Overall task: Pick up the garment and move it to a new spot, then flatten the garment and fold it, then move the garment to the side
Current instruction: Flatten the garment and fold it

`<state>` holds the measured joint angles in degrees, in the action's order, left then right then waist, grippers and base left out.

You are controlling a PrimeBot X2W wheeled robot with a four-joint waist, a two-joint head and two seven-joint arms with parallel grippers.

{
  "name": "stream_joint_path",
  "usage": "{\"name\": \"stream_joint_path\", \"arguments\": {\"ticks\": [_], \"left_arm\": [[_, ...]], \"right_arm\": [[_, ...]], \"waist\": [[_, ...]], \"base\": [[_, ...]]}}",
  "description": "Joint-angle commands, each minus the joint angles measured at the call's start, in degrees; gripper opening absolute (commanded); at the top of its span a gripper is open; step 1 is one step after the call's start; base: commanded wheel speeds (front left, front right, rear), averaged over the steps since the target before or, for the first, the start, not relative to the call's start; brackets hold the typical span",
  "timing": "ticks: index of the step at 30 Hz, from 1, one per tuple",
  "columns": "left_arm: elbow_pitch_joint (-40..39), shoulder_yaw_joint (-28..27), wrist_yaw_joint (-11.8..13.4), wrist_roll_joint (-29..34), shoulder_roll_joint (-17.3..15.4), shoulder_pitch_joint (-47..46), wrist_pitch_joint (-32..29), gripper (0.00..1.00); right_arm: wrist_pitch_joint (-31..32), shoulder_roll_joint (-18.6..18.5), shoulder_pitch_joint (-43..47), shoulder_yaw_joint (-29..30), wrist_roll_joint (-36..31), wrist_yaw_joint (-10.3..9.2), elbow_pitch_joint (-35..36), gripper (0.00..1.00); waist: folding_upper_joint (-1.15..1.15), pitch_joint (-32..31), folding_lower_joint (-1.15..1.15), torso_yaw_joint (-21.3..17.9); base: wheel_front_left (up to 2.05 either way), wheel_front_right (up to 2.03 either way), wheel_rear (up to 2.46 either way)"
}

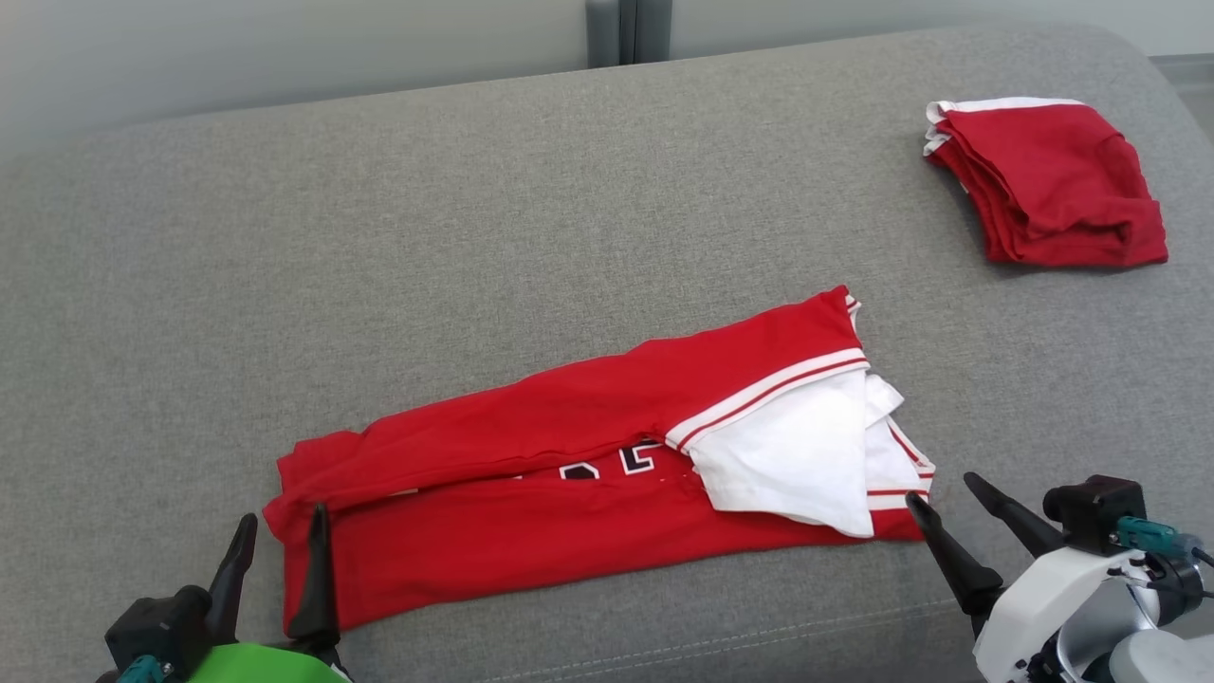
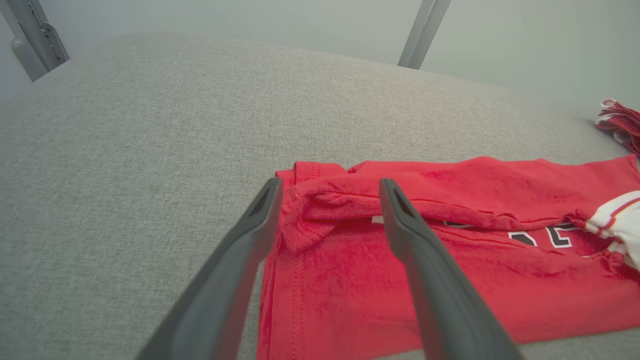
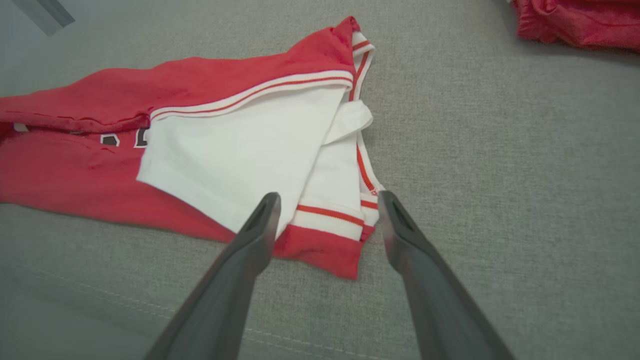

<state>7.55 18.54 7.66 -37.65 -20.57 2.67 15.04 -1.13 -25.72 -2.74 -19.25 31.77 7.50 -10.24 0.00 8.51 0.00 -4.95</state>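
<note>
I have both arms low at the near edge of the grey upholstered surface (image 1: 379, 237), one at each end of the red jersey (image 1: 569, 417). The left gripper (image 1: 283, 517) sits at lower left with its fingers pointing almost straight up the head view; the right gripper (image 1: 939, 486) sits at lower right, its pale forearm angled in and its fingers slanting up and to the left. Both sets of fingers are spread wide with nothing between them. The jersey lies folded lengthwise in a long band running from lower left up to the right, its white sleeve with striped trim at the right end and part of a dark print showing in the fold. There is plenty of bare grey fabric beyond it and to the left; a second folded red garment (image 1: 1053, 180) lies well apart at the far right, and a stitched seam (image 1: 759, 636) runs along the near side. From the left wrist, the left gripper (image 2: 330, 184) straddles the jersey's (image 2: 350, 280) rumpled hem corner, one finger at the hem's edge and the other over red cloth. From the right wrist, the right gripper (image 3: 328, 196) brackets the jersey's (image 3: 225, 145) striped cuff corner, one finger over the white sleeve and one over bare fabric just beside it; I cannot tell whether any tip touches the cloth
</note>
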Motion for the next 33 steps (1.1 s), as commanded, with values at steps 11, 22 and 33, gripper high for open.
{"name": "stream_joint_path", "arguments": {"ticks": [11,22,33], "left_arm": [[-5.27,-0.05,1.57,2.37,-0.55,-0.87,-0.24,1.0],[-6.92,2.76,2.64,4.2,1.11,-3.28,-1.37,1.0],[-7.56,3.47,3.01,4.35,2.23,-3.71,-1.0,1.0]], "right_arm": [[1.25,1.4,1.78,7.16,0.93,-0.01,6.73,1.0],[10.18,6.13,-5.6,12.51,-2.48,-0.01,0.92,1.0],[17.58,9.29,-15.88,12.77,-2.14,-0.01,-17.86,1.0]], "waist": [[0.0,-2.63,0.0,-0.59],[0.0,-4.16,0.0,2.62],[0.0,-2.95,0.0,9.51]], "base": [[0.0,0.0,0.0],[0.0,0.0,0.0],[0.0,0.0,0.0]]}}
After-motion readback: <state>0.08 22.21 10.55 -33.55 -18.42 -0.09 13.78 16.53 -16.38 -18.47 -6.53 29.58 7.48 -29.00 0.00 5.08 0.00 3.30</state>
